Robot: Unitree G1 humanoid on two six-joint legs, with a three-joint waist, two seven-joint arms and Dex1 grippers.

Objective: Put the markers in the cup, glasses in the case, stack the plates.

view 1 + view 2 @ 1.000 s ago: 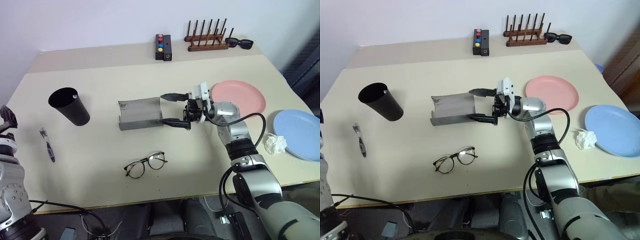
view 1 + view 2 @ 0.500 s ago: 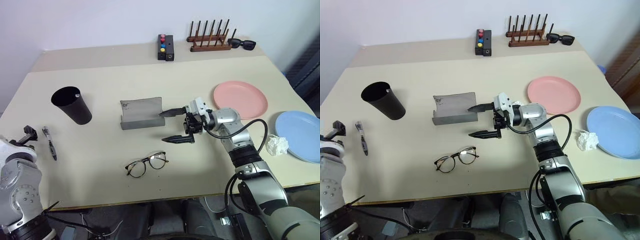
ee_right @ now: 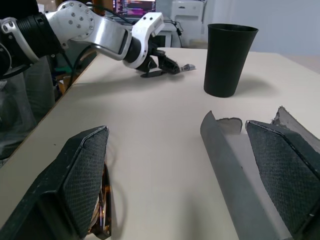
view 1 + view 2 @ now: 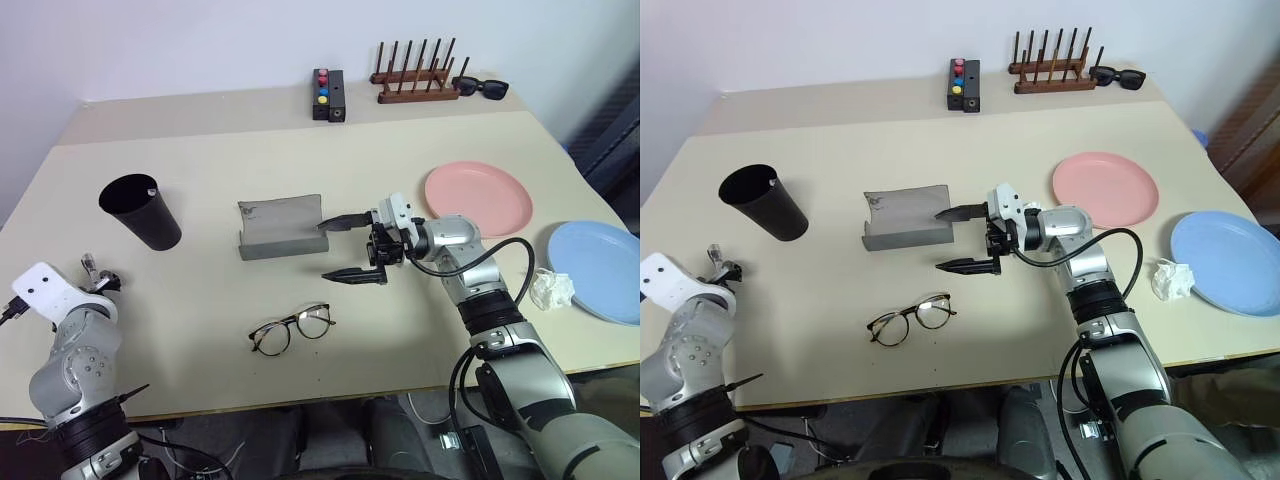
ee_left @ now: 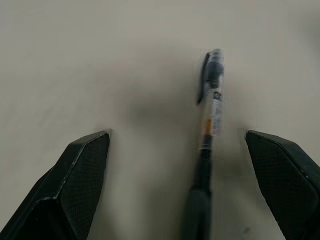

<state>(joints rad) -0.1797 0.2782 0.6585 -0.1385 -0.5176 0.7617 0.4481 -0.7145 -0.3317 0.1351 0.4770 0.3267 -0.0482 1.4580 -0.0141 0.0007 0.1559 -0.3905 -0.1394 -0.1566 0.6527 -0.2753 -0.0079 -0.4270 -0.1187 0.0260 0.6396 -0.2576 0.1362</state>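
A dark marker (image 5: 210, 125) lies on the table between the spread fingers of my open left gripper (image 5: 177, 134), nearer one finger and touching neither. This gripper (image 4: 98, 283) hangs low at the table's left edge, near the black cup (image 4: 140, 210). The grey case (image 4: 280, 228) lies open in the middle. My right gripper (image 4: 345, 248) stands open and empty at the case's right end. The clear glasses (image 4: 291, 329) lie nearer me. A pink plate (image 4: 478, 197) and a blue plate (image 4: 600, 268) sit apart at the right.
A crumpled tissue (image 4: 551, 288) lies beside the blue plate. At the back stand a wooden rack (image 4: 415, 85), black sunglasses (image 4: 478, 88) and a black box with coloured buttons (image 4: 327, 95). The table's (image 4: 200, 370) left and near edges are close to my left arm.
My left arm has come down into view and tilted over the marker, which now lies between its fingers. The right gripper has moved slightly down and nearer me, still by the case.
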